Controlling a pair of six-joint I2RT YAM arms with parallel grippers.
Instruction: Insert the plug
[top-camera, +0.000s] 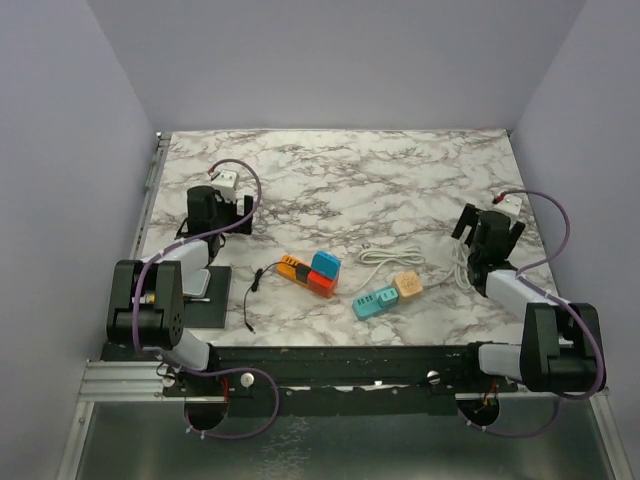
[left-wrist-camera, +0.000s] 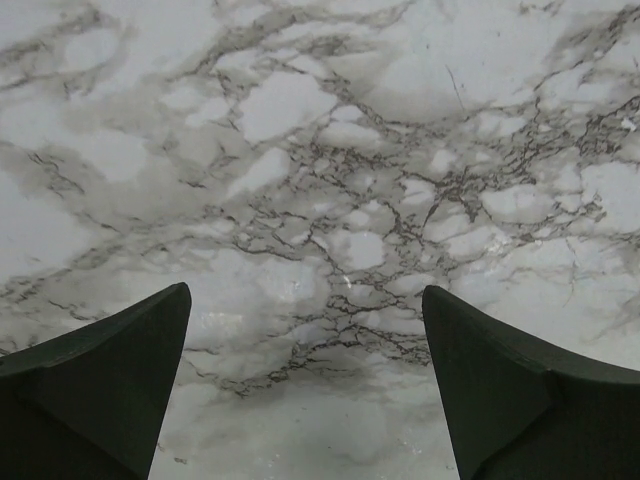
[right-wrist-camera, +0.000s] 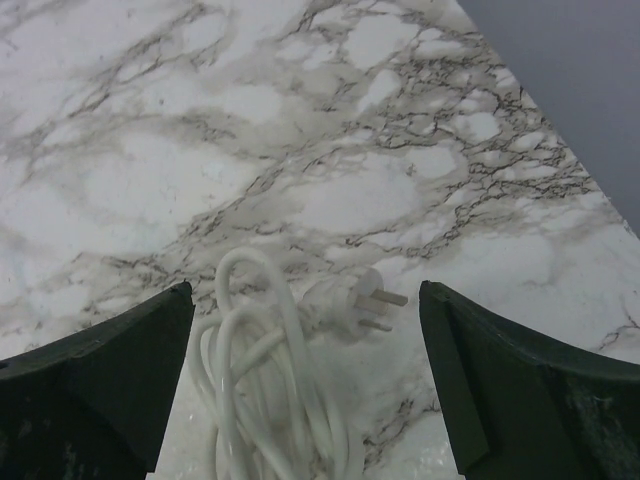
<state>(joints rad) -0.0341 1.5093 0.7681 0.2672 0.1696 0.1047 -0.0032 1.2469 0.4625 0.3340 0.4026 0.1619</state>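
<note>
The white plug lies on the tabletop between the spread fingers of the right hand; the left hand is equally spread.

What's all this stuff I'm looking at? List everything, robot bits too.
Table: one, white marble with grey veins, under everything.
Bright blocks: three, orange, blue and red, packed together near the middle.
Teal block: one, right of the bright blocks, nearer the arms.
Peach block: one, touching the teal block's right end.
White cables: two, one looped near the middle, one in a coil by the right arm.
White plug: one, two pins, lying at the coil's end.
Black wire: one, thin, left of the bright blocks.
Black pad: one, beneath the left arm.
Left gripper: one, dark, open, empty, over bare marble.
Right gripper: one, dark, open, empty, above the plug.
</note>
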